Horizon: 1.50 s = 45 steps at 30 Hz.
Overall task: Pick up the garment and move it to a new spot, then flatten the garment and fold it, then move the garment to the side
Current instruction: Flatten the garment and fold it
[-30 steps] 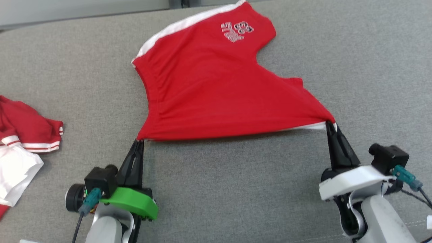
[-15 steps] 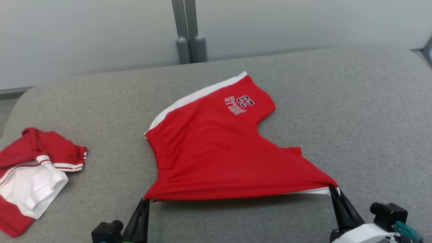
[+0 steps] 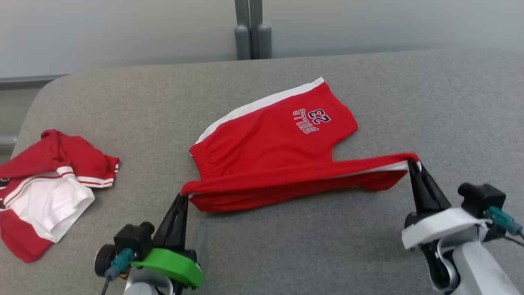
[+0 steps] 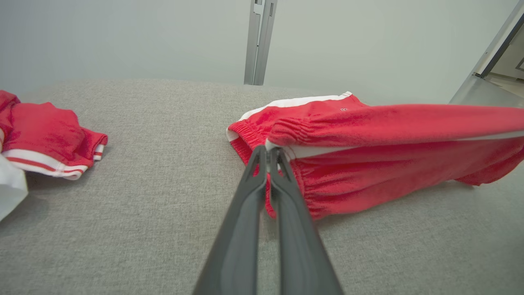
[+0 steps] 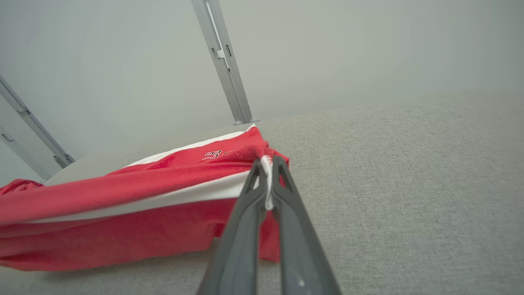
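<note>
Grey fabric covers the desk (image 3: pixel 286 250), which runs back to a pale wall with a metal post (image 3: pixel 249 28) behind its far edge. The red shorts (image 3: pixel 270 139) lie near the middle of the desk, and a loose heap of red and white clothes (image 3: pixel 49 184) sits by the left edge.

A second ago the near hem of the shorts was stretched low and flat between the two grippers, with the whole garment spread open. Now that hem is raised into a taut red band and carried over the cloth behind it, while slack fabric sags below the band toward the desk. The head camera has also shifted, so the change in framing is not the shorts sliding. I judge that flattening is done and the fold is under way: the held edge seems to be heading for the far, white-striped side with the printed number.

The left gripper (image 3: pixel 184 196) sits toward the near-left, its fingers angled up and away, pressed together on the waistband corner. The right gripper (image 3: pixel 411 164) sits toward the near-right, leaning inward, its fingers pinching the white-trimmed leg corner. Both corners are held clear of the desk.
</note>
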### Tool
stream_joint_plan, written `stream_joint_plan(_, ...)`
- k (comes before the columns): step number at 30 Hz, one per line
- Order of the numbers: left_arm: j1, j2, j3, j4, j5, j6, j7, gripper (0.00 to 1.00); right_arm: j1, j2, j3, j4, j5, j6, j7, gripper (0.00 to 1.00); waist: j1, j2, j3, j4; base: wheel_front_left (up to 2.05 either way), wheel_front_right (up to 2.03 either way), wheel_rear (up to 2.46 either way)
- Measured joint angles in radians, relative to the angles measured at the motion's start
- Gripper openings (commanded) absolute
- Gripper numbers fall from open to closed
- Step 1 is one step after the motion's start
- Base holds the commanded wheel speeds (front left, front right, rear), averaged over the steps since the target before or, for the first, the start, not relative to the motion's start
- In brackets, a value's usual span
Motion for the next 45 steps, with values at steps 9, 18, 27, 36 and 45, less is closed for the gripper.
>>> stream_joint_plan(9,-0.181,0.002,-0.057,0.051,-0.045,0.016,0.000,0.00,-0.310,-0.033,0.054,0.153,-0.068,-0.001,0.000,0.00,0.0000,0.0000,0.116,0.049,0.00,0.00,0.00)
stream_joint_plan(18,-0.374,0.004,-0.153,0.086,-0.116,0.046,0.000,0.00,-0.579,-0.065,0.072,0.323,-0.160,-0.001,0.000,0.00,0.0000,0.0000,0.244,0.115,0.00,0.00,0.00)
stream_joint_plan(27,-0.529,0.003,-0.273,0.161,-0.195,0.119,-0.001,0.00,-0.773,-0.084,0.052,0.481,-0.233,-0.001,0.000,0.00,0.0001,0.0000,0.363,0.187,0.00,0.00,0.00)
stream_joint_plan(36,-0.569,0.003,-0.312,0.198,-0.241,0.158,-0.001,1.00,-0.819,-0.057,-0.043,0.544,-0.332,-0.001,0.000,1.00,0.0002,0.0000,0.409,0.232,0.00,0.00,0.00)
stream_joint_plan(45,-0.528,0.003,-0.284,0.173,-0.222,0.176,-0.001,1.00,-0.782,-0.038,-0.095,0.496,-0.345,-0.001,0.000,1.00,0.0002,0.0000,0.393,0.217,0.00,0.00,0.00)
